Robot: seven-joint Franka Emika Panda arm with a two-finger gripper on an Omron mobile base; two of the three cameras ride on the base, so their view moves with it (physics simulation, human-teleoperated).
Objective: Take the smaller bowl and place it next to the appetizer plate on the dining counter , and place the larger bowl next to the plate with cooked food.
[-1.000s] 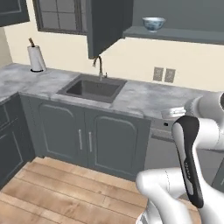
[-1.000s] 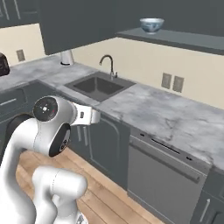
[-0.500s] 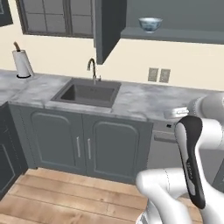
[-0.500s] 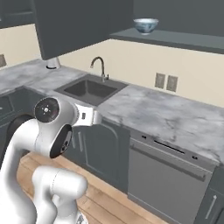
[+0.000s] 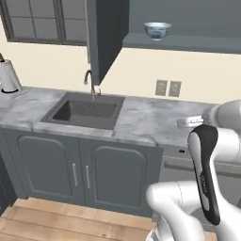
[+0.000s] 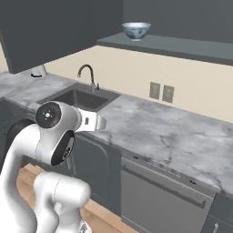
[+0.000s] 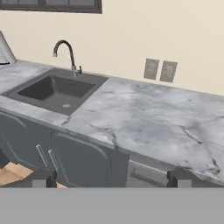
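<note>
The whole scene has slid leftward across both base views since the earlier pictures, so the base has driven closer to the counter [image 5: 141,122], turning a little, while the things on it kept their places; the sink [image 5: 84,110] now lies left of centre. This looks like the approach step for the first fetch. The smaller bowl [image 5: 157,30], deep, white with blue pattern, stands upright on the high dark shelf [image 5: 188,42] above the wall outlets [image 5: 167,88]. The gripper [image 7: 111,178] is spread wide and empty, low at counter level. Next it likely must rise well up to reach the bowl's rim.
</note>
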